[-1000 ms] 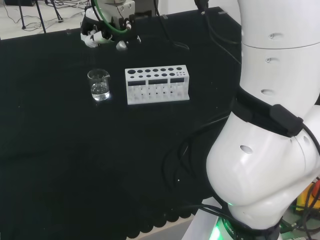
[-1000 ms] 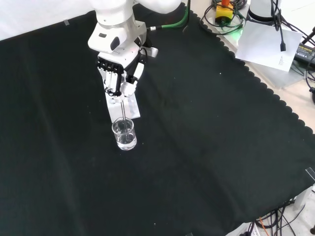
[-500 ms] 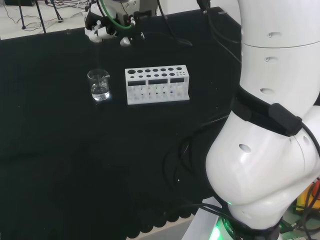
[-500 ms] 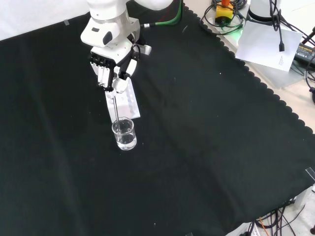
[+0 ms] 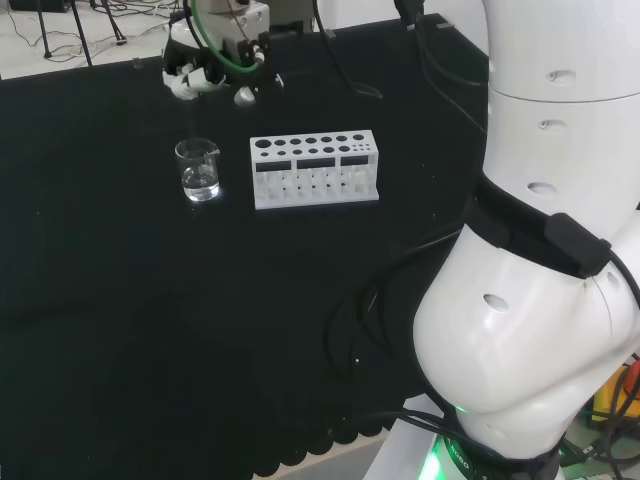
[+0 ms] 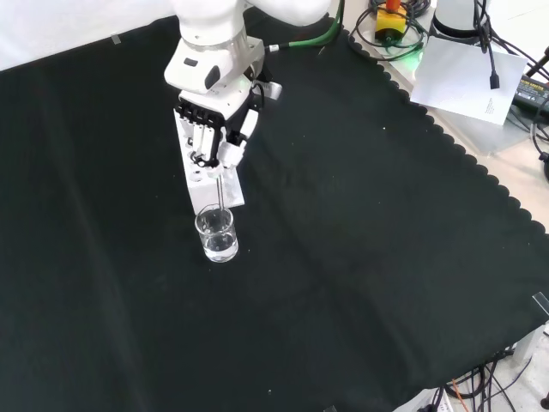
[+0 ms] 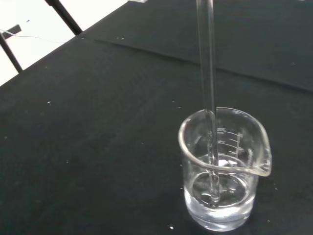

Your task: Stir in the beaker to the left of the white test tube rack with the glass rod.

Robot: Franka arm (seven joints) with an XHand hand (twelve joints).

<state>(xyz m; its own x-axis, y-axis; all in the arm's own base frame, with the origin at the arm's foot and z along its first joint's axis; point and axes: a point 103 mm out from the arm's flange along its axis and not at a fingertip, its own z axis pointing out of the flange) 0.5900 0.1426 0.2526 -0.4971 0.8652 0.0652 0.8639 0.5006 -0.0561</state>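
The black and white robot hand (image 6: 213,133) hangs above the black-cloth tabletop (image 6: 360,257), fingers curled and pinching the top of a thin clear glass rod (image 7: 207,73). The rod runs straight down from those fingers, close to upright, and in the wrist view its lower end dips inside the small clear glass beaker (image 7: 222,169), reaching the shallow pool of clear liquid at the bottom. The rod sits a little off the beaker's centre, toward the wall opposite the pouring spout.

In the head view the beaker (image 5: 198,169) stands upright just left of the white test tube rack with round holes (image 5: 315,168), a small gap of cloth between them. The robot hand (image 5: 205,70) hovers above and behind the beaker there, with a green cable looping over the wrist.

From the front view, the beaker (image 6: 215,234) sits directly below the hand, the rack (image 6: 210,176) partly hidden behind the fingers, and the rod (image 6: 220,190) shows as a faint line bridging hand and beaker.
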